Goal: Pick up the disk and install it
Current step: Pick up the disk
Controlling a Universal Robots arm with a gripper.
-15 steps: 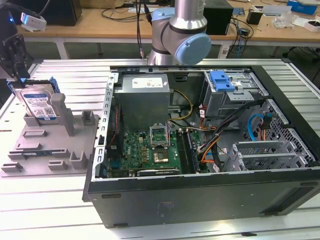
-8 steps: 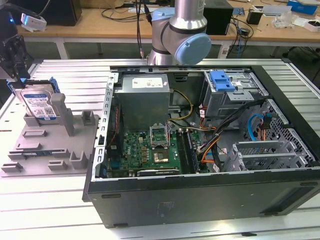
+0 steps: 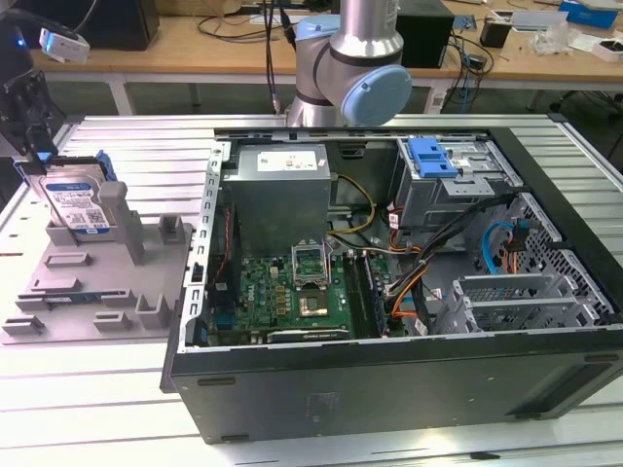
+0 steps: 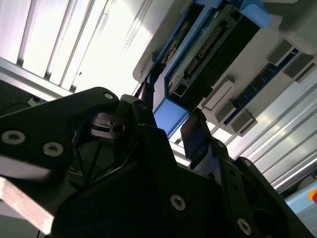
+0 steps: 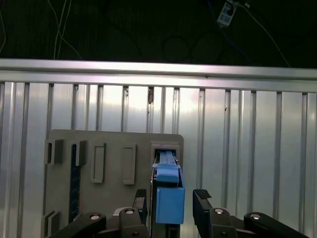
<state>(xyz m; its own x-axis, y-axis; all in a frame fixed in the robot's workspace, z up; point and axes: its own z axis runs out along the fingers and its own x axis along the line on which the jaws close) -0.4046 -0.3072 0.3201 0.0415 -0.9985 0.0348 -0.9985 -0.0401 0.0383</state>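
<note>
Hovering claw (image 5: 171, 194) spread wide, gripping nothing, disk (image 5: 170, 208) upright btwn fingers (image 5: 202, 198), unclamped, grey fixture (image 5: 114, 144) slot below claw, PC case (image 3: 389, 379) well apart.

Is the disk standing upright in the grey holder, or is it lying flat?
Upright: the disk stands on edge in a slot of the grey holder, and the open gripper straddles its top edge.

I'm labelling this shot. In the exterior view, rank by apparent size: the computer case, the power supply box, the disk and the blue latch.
Largest to smallest:
computer case
power supply box
disk
blue latch
The disk sits partly hidden in its grey holder, so its lead over the latch is less sure.
</note>
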